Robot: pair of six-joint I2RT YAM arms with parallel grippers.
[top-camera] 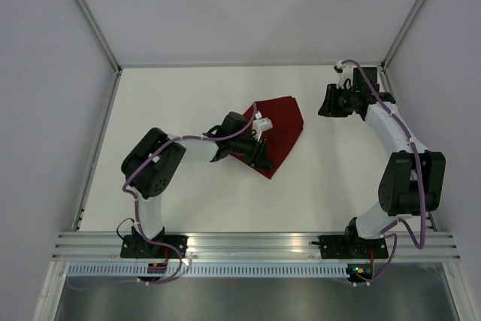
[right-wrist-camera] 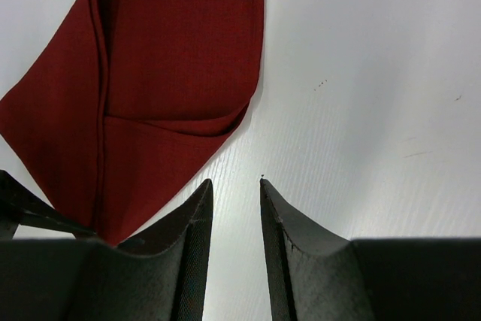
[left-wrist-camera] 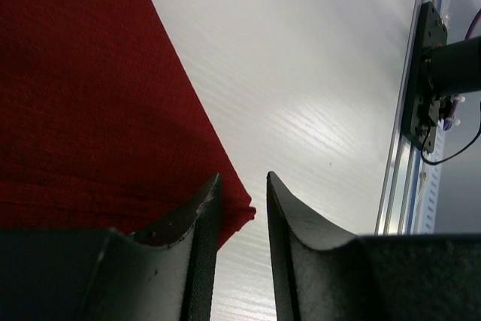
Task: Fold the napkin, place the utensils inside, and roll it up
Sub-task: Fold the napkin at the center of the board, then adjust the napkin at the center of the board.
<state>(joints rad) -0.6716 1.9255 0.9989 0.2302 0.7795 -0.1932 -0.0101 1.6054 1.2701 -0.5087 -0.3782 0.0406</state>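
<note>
The dark red napkin (top-camera: 284,124) lies folded into a pointed shape near the middle of the white table. My left gripper (top-camera: 261,154) hovers over its near corner. In the left wrist view the napkin (left-wrist-camera: 90,95) fills the left side, and its corner tip pokes into the gap of the left gripper (left-wrist-camera: 243,177), whose jaws stand apart without pinching it. My right gripper (top-camera: 326,104) sits off to the far right of the cloth. In its wrist view the right gripper (right-wrist-camera: 236,181) is open over bare table, with the folded napkin (right-wrist-camera: 165,58) ahead and to the left. The utensils are out of view.
Aluminium frame posts (top-camera: 90,20) rise at the table's back corners, and a metal rail (top-camera: 255,242) runs along the near edge. The right arm's base (left-wrist-camera: 425,73) shows at the table edge in the left wrist view.
</note>
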